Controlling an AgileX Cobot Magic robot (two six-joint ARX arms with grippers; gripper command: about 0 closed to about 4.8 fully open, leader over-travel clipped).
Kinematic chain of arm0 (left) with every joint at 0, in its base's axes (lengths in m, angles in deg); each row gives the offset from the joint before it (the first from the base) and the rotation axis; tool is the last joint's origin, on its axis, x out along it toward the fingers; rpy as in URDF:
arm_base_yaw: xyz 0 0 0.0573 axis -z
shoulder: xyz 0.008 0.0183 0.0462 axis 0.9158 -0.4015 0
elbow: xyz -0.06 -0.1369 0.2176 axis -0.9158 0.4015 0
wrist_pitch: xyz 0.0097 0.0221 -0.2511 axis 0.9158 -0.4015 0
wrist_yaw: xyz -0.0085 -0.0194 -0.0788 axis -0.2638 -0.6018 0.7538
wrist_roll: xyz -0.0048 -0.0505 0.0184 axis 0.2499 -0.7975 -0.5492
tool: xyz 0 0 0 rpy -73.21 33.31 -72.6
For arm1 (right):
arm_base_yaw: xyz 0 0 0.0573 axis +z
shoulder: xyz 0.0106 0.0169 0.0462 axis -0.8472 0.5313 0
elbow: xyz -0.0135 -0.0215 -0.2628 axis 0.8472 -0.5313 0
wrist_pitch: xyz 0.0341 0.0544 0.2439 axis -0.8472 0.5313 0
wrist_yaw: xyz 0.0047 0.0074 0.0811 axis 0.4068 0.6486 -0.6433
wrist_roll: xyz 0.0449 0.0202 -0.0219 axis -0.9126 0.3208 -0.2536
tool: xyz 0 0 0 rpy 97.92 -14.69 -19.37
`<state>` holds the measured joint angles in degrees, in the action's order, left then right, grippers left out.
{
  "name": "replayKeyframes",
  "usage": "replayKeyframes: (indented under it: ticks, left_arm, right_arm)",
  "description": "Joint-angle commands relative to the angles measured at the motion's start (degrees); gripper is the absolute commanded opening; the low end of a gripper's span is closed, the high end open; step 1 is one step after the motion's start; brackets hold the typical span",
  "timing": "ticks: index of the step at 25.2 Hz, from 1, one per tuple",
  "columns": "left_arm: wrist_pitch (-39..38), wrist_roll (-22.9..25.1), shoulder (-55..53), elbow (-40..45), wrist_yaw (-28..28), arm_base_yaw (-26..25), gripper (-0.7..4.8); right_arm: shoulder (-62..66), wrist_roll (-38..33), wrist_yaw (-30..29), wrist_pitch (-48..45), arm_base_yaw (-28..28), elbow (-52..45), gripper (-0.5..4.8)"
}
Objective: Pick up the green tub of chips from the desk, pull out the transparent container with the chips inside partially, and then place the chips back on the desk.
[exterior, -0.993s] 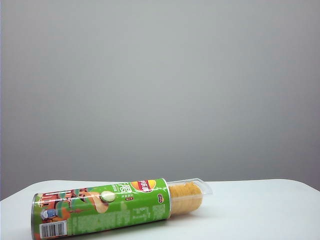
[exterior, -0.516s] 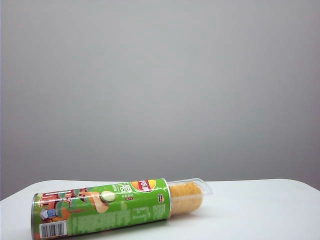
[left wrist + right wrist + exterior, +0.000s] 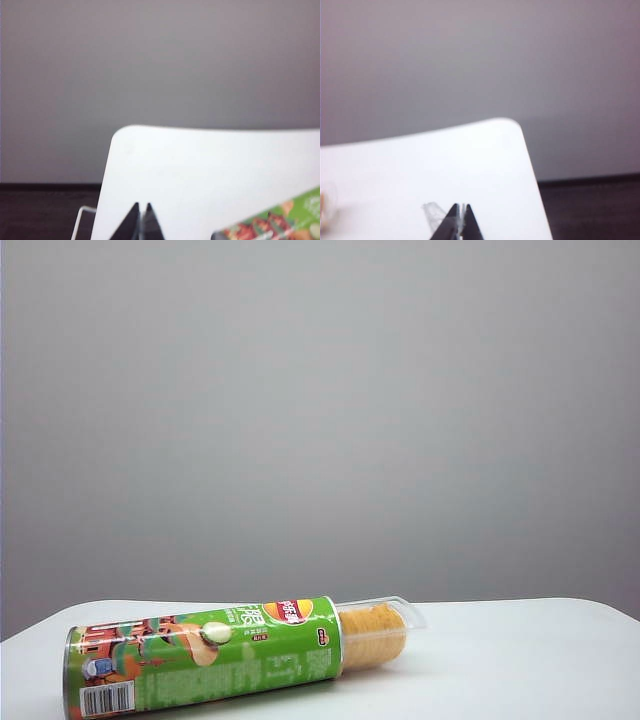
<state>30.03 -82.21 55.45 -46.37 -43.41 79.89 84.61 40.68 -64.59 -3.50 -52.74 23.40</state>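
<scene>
Lying on its side at the near left of the counter (image 3: 520,650), the green tub of chips (image 3: 200,660) is showing the transparent container (image 3: 385,625) with the chips (image 3: 372,635) jutting rightward, so the left fingers (image 3: 141,222) and right fingers (image 3: 460,222) are sitting pinched together, holding nothing, off the can's two ends.
</scene>
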Motion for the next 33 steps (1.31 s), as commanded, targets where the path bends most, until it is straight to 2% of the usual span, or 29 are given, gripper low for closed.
replayKeyframes:
  ticks: [1, 6, 9, 15, 23, 33]
  left_arm:
    - [0.6, 0.6, 0.0, 0.5, 1.4, 0.0, -0.06]
    - [4.4, 0.5, 0.0, 1.2, 5.4, 0.0, -0.05]
    - [5.3, -1.2, 0.0, 3.2, 5.2, 0.0, -0.05]
    - [8.0, -1.1, 0.0, 3.3, 7.8, -0.2, -0.06]
    - [0.1, 0.9, 0.0, 3.2, 5.1, -0.1, -0.05]
    - [0.2, 1.0, 0.0, 3.2, 6.3, -0.1, -0.05]
  right_arm:
    - [0.0, 0.2, -1.9, -0.2, 0.2, -0.4, -0.01]
    - [0.0, -1.3, -6.9, -0.5, 0.2, -0.4, -0.01]
    - [0.0, -1.5, -7.3, -0.6, 0.2, -0.4, -0.01]
    - [0.0, -1.5, -7.1, -0.2, 0.1, -0.4, 0.00]
    - [0.1, -1.6, -7.1, 2.5, 0.2, -0.3, -0.01]
    - [0.0, -1.6, -7.2, 2.3, 0.1, -0.3, 0.00]
